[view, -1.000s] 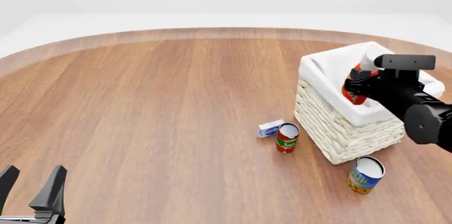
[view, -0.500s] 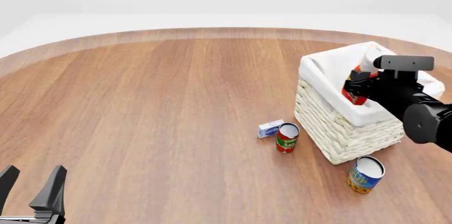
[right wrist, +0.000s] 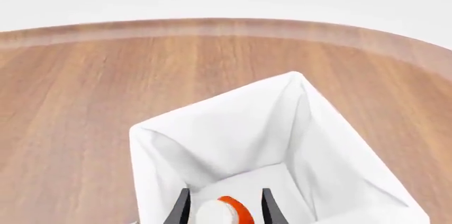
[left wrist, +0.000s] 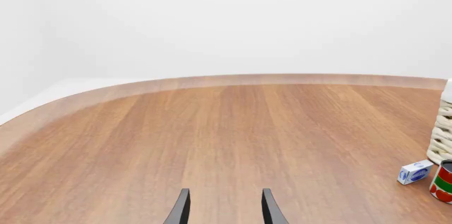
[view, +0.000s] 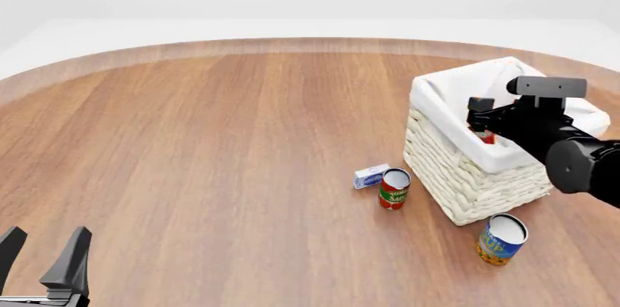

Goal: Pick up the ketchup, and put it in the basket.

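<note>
Over the basket [view: 455,169], the right pincer [view: 481,120] now stands with its fingers spread apart and holds nothing. The ketchup [view: 483,133], gripped and higher half a second ago, has dropped lower inside the white lining; only a red part shows. I judge the placing nearly done. Near the surface edge, the left pincer [view: 43,252] waits open and empty.

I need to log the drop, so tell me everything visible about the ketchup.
The ketchup is a red-orange bottle with a white cap, mostly hidden. In the right wrist view its cap end shows between the right gripper fingers, over the white lining inside the basket. The front view shows only a red sliver behind the gripper. Whether the fingers touch it cannot be told.
</note>
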Available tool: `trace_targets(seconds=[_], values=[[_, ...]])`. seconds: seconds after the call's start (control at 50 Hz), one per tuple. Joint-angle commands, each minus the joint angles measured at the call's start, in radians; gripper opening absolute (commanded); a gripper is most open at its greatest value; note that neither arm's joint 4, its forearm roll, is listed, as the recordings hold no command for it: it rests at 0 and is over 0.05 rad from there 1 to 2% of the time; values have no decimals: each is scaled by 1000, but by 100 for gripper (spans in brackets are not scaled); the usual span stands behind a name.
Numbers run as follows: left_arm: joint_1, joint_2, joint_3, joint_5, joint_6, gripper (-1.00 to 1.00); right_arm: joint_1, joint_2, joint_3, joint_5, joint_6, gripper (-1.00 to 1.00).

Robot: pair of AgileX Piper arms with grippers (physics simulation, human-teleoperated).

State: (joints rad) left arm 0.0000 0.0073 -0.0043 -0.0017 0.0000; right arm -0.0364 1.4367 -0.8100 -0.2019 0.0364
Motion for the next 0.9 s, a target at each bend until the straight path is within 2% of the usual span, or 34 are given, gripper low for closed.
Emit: trace_targets(seconds=[0.02,0.2,0.66,0.9], values=[[0,0,0,0,0,100,16,12,-12,4,28,100],[0,0,0,0,0,100,39,16,-18,5,48,100],[0,0,0,0,0,100,24,-11,-11,3,49,100],[0,0,0,0,0,100,45,-38,-3,-6,58,100]])
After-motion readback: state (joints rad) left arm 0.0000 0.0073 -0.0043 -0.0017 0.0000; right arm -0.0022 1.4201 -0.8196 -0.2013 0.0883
